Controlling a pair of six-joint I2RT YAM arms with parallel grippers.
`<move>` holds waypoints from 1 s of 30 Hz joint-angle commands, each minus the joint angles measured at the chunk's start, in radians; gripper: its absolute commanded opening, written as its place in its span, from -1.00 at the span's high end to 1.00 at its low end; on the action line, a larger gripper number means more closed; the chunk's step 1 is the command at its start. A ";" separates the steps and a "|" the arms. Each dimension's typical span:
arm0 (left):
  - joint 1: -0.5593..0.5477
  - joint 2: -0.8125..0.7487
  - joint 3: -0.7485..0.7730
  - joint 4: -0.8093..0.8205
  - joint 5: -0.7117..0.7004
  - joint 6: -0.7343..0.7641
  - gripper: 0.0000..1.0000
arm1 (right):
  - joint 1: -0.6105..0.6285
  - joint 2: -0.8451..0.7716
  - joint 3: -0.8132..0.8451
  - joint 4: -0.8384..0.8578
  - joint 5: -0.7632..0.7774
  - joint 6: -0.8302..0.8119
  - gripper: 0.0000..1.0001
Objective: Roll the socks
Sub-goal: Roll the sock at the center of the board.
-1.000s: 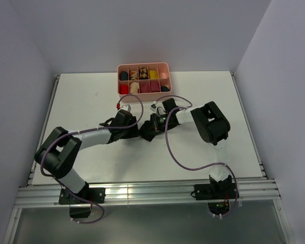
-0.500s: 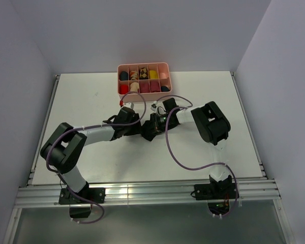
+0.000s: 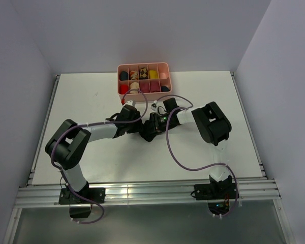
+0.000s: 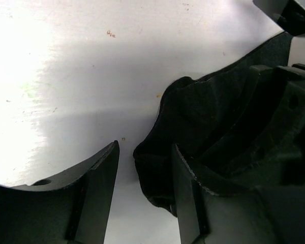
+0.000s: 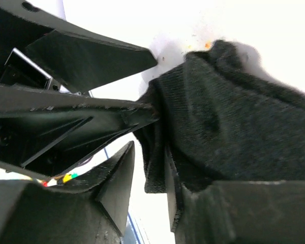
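One of the socks, a black one [image 4: 203,117], lies bunched on the white table where the two arms meet. My left gripper [image 4: 145,147] is open, and the sock's rounded end sits between its fingers, against the right finger [image 4: 185,193]. My right gripper [image 5: 149,150] is open too, with a folded edge of the black sock [image 5: 234,127] hanging in its gap beside the right finger [image 5: 175,203]. In the top view the left gripper [image 3: 133,126] and right gripper [image 3: 147,130] nearly touch, and they hide most of the sock.
A pink divided tray [image 3: 167,76] stands at the back of the table, with several coloured rolled items in its compartments. The right gripper's body [image 4: 279,127] crowds the right of the left wrist view. The left gripper's fingers [image 5: 91,56] fill the upper left of the right wrist view.
My right gripper has opened from shut and loosened its hold on the black sock. The left arm has pushed forward toward the right gripper, and its jaws have narrowed a little.
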 commanded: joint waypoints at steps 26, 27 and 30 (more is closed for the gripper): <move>0.059 -0.169 0.011 -0.181 0.017 -0.048 -0.35 | 0.199 -0.370 -0.139 -0.063 0.554 -0.470 -0.05; 0.074 -0.178 0.004 -0.184 0.018 -0.052 -0.36 | 0.219 -0.374 -0.140 -0.073 0.571 -0.491 -0.05; 0.106 -0.222 -0.032 -0.185 0.023 -0.066 -0.36 | 0.260 -0.389 -0.146 -0.073 0.660 -0.521 -0.05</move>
